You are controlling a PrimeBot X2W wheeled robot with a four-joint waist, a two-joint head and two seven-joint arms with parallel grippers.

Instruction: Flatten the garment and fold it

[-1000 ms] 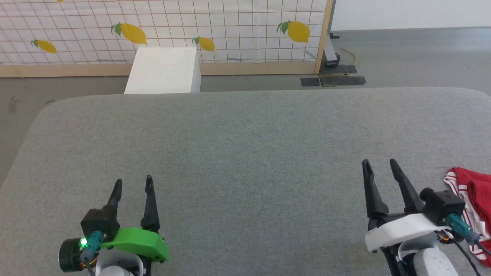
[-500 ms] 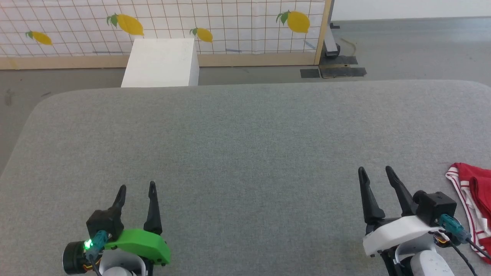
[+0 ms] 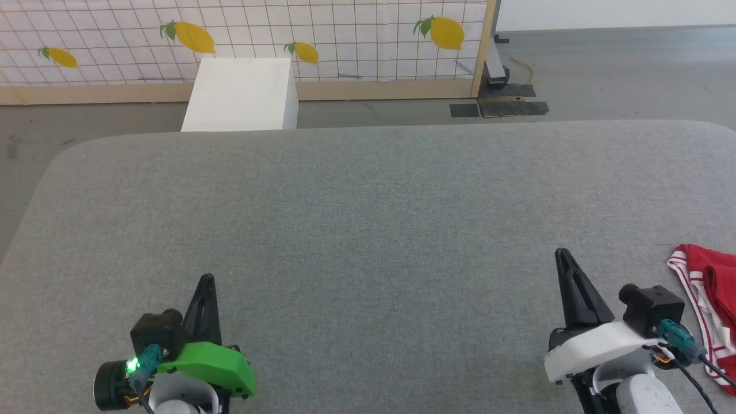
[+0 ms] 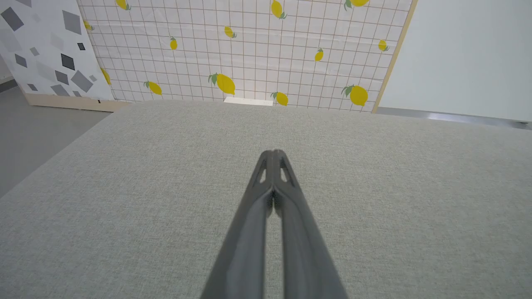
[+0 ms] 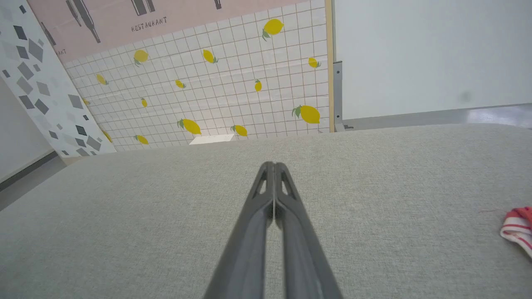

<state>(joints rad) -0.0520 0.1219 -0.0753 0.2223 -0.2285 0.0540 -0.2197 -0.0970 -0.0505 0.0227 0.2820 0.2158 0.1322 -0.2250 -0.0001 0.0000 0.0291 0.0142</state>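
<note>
Red cloth with red-and-white striped trim, the garment, lies bunched at the right edge of the grey fabric bench, near my right gripper. Right fingers: pressed together, holding nothing. My left gripper, toward the front-left corner — likewise closed, empty.

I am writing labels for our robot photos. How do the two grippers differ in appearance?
Both have two long dark tapered fingers. The left gripper has a bright green shell and a lit green light. The right gripper has a white shell. Each carries a black camera block and a teal plug.
</note>
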